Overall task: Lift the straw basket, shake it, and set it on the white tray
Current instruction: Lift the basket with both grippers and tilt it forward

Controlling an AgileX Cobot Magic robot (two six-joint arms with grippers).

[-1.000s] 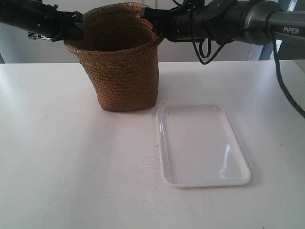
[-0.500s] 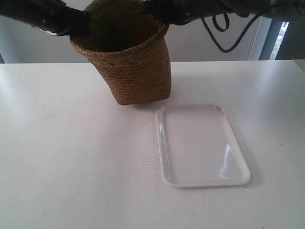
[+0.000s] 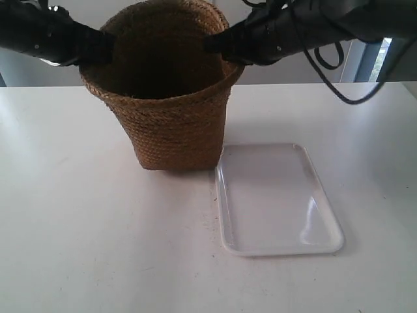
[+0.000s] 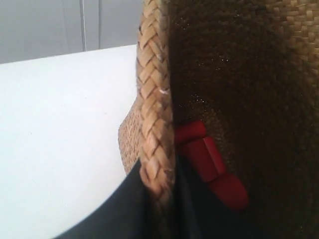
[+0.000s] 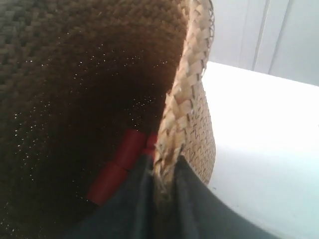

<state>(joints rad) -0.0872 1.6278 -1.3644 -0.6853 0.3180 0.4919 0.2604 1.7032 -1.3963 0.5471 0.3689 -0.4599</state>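
The straw basket (image 3: 172, 114) is brown and woven, and two black arms hold it by its braided rim. The gripper of the arm at the exterior view's left (image 3: 103, 47) pinches one side of the rim, and that of the arm at the exterior view's right (image 3: 214, 44) pinches the opposite side. In the left wrist view my left gripper (image 4: 159, 181) is shut on the braided rim (image 4: 155, 99). My right gripper (image 5: 164, 169) is likewise shut on the rim (image 5: 187, 94). The basket's base sits low beside the far left corner of the white tray (image 3: 280, 202). Whether the base touches the table I cannot tell.
Several red blocks lie inside the basket, also seen in the right wrist view as the red objects (image 5: 117, 167). Everything stands over a white table (image 3: 85, 228). Black cables (image 3: 339, 62) hang from the arm at the exterior view's right.
The basket swung right and up half a second ago. It has since come back left, lower and nearer the camera. Both grippers kept their hold on the rim.
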